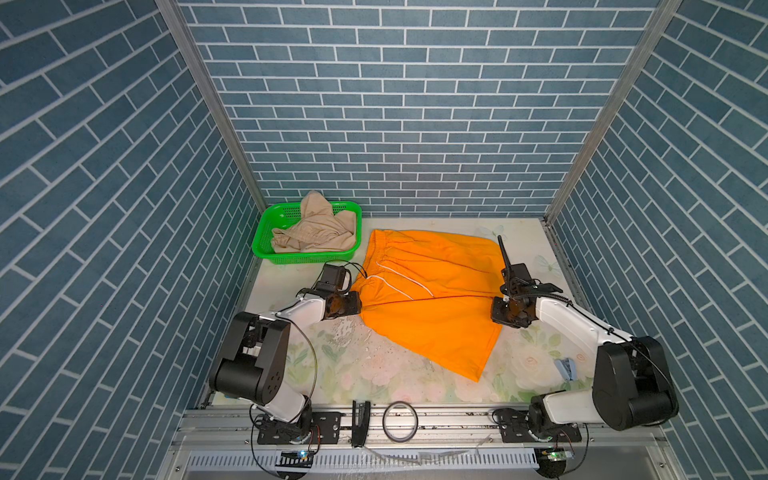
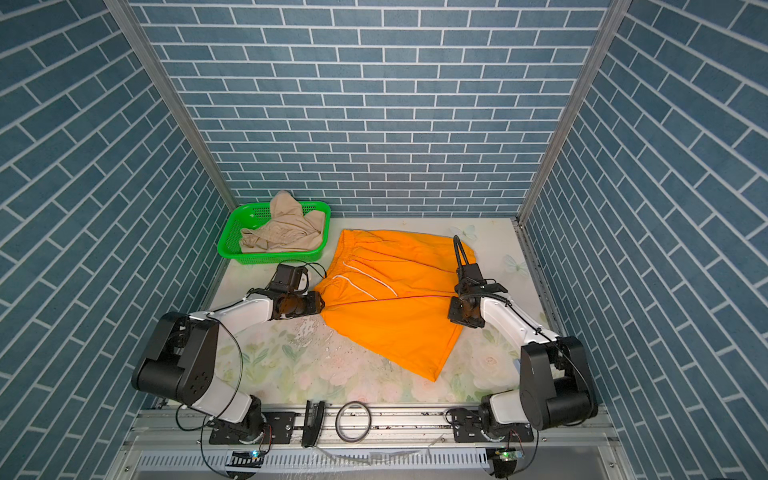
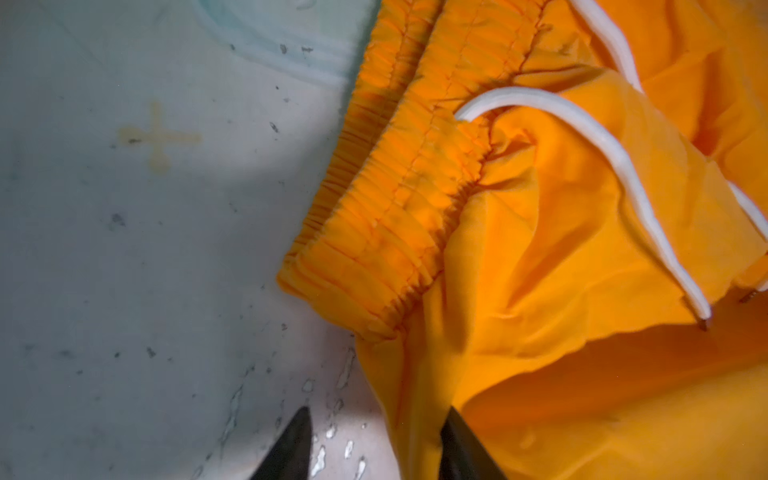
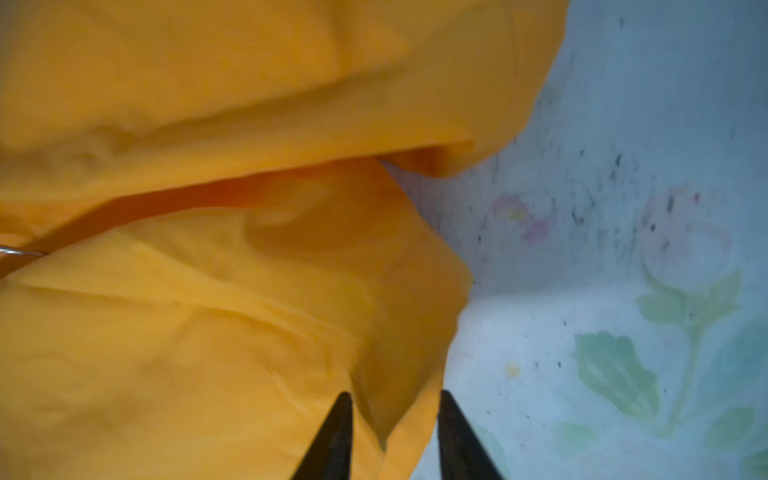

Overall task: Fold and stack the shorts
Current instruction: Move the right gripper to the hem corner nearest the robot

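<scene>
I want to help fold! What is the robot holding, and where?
Nothing held: left gripper and right gripper have open fingers straddling opposite edges of the orange shorts.

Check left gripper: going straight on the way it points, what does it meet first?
The orange shorts. The left gripper points at their side edge, which lies between its open fingers; further on comes the gathered waistband. Whether it touches cloth yet is unclear.
</scene>
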Available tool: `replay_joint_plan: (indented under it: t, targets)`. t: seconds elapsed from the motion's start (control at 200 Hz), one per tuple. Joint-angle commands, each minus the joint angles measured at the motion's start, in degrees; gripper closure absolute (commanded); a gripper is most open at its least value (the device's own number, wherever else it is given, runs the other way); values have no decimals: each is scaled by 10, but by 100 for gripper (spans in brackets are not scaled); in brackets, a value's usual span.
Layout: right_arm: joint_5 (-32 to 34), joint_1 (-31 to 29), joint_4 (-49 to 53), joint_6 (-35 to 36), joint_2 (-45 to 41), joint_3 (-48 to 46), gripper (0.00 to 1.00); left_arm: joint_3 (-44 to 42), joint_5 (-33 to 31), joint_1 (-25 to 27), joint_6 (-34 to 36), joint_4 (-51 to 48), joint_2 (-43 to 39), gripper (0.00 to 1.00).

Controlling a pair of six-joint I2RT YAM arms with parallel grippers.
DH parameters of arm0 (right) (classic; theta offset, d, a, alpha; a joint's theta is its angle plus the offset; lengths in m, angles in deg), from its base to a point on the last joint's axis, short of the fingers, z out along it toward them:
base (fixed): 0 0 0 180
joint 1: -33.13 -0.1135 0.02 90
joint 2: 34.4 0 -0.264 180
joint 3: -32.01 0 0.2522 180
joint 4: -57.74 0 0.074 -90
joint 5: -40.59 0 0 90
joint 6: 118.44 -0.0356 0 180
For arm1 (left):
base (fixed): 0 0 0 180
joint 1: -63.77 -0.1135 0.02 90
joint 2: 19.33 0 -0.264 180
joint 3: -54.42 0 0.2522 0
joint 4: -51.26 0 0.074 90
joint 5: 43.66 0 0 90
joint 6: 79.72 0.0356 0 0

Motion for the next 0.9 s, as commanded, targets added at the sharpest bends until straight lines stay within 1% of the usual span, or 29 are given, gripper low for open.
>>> replay_joint_plan:
  t: [0.0,0.015,0.035,0.135,0.23,0.295,0.36,0.37,0.46,0.505,0.66,0.795,0.895]
  targets:
    - [17,4,47,6,-18,11,55,11,-33,-1,3,-39,-24,13]
    - [16,4,48,5,-26,11,53,15,-36,-1,6,-44,-27,3]
    - [16,4,50,2,-38,13,52,20,-40,-2,10,-50,-30,0]
    - [24,11,73,-8,-100,21,48,49,-55,-7,25,-66,-45,0]
    - [21,12,109,-16,-146,27,45,64,-26,-31,27,-50,-40,0]
    - [-2,11,125,-28,-169,20,44,74,-4,-48,29,-39,-24,0]
    - [-42,-1,120,-52,-192,-6,44,81,11,-60,32,-28,-6,0]
    - [-56,-3,119,-57,-195,-11,44,81,13,-62,32,-26,-4,0]
    - [-93,-48,116,-108,-221,-55,44,85,39,-75,29,-7,20,0]
    - [-103,-77,122,-134,-233,-72,44,88,52,-78,29,0,31,3]
    - [-75,-165,166,-206,-265,-106,44,84,72,-78,29,10,54,11]
    - [-69,-231,135,-251,-263,-142,43,81,59,-78,40,2,64,16]
    - [-67,-265,114,-270,-245,-154,43,80,59,-78,41,5,68,19]
